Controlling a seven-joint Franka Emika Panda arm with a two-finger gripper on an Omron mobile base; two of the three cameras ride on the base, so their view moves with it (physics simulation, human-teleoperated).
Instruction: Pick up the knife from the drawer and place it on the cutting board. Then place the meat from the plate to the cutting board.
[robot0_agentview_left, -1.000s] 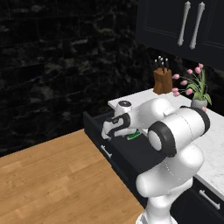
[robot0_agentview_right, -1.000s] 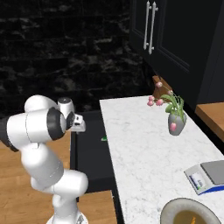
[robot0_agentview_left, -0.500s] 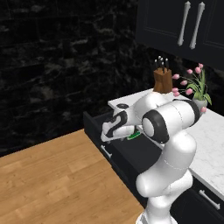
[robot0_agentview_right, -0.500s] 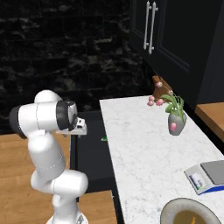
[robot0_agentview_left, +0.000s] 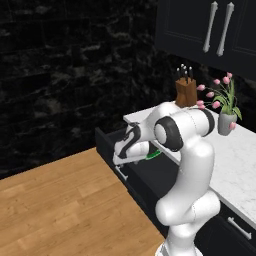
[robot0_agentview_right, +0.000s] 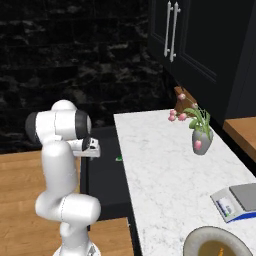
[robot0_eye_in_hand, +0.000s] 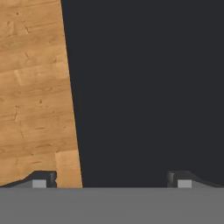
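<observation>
Gripper (robot0_eye_in_hand: 111, 181): fingers spread wide, nothing between them, hanging over the open drawer (robot0_agentview_left: 145, 175)
Hand camera: dark drawer interior ahead, wooden floor (robot0_eye_in_hand: 33, 92) along the left
Knife (robot0_agentview_right: 119, 159): green handle lies inside the drawer, close to the white counter (robot0_agentview_right: 165, 170) edge
Plate (robot0_agentview_right: 217, 245): on the counter's near end, an orange-brown piece on it

The drawer (robot0_agentview_left: 150, 172) is black, and the knife (robot0_agentview_left: 153, 155) in it shows bright green. Beside the drawer lies a white marbled counter (robot0_agentview_right: 165, 170) with a grey-rimmed plate (robot0_agentview_right: 220, 245); the floor (robot0_agentview_left: 60, 205) is tan wood.
</observation>
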